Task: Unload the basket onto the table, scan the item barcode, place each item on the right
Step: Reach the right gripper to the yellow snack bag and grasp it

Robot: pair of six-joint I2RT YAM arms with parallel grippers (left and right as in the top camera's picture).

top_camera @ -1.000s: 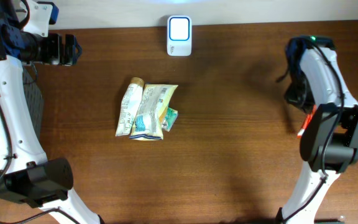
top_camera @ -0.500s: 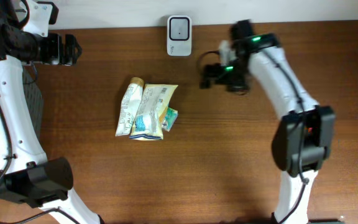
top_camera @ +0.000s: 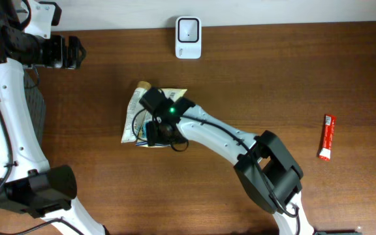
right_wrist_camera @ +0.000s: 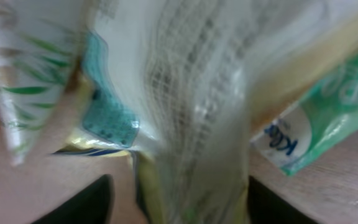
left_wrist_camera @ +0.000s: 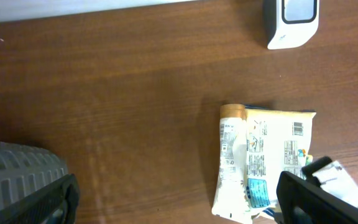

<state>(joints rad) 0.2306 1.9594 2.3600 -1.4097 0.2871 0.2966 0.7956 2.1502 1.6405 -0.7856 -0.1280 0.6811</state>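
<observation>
Right gripper [top_camera: 154, 129] sits low over the white-and-yellow plastic snack packet [left_wrist_camera: 277, 152] at frame centre, jaws astride it — pinching or not, I cannot tell — probably to pull it to the right.

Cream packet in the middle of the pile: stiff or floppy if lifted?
Probably floppy: the cream packet looks like wrinkled film. Likely light, since it lies flat and thin. It overlaps a narrower packet, so lifting may drag that along.

A red sachet [top_camera: 327, 137] lies far right on the wooden table [top_camera: 253, 78], a grey slatted bin [left_wrist_camera: 17, 163] at left.
</observation>
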